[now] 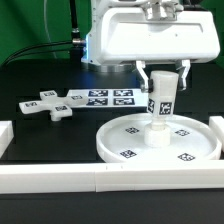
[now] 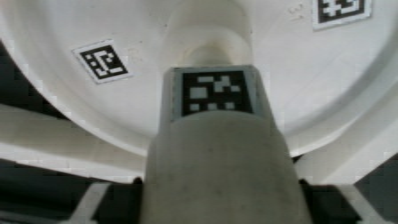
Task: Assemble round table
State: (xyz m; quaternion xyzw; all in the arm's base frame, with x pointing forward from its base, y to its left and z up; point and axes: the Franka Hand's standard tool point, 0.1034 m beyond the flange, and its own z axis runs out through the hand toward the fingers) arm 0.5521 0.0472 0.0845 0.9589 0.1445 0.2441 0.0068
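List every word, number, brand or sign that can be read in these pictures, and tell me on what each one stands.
No words or brand names can be read in either view, just a faint number, seemingly "13", on the round disc beside a tag.
Otherwise there are only square black-and-white tags, patterns without letters: on the leg, the round disc, the foot piece and the marker board.

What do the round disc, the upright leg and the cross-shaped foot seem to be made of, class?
Round disc, leg and cross-shaped foot: likely white plastic, smooth and matte, judging by uniform colour and moulded edges. The printed tags look stuck on.
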